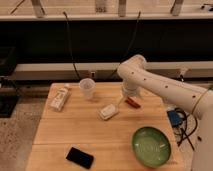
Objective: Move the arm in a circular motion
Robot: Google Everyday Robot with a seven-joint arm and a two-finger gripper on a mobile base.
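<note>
The arm (165,87) is a large white tube arm with small dark dots. It reaches in from the right edge over the back of the wooden table (65,132). Its bulbous elbow joint (132,67) sits above the table's far side, and the wrist drops straight down from it. The gripper (126,99) hangs well above the tabletop, next to a small red-brown object (133,103) and just behind a white packet (108,111).
A clear plastic cup (87,88) stands at the back of the table. A white bottle (60,98) lies at the back left. A green bowl (151,146) sits front right, a black flat object (80,157) front left. Cables hang behind.
</note>
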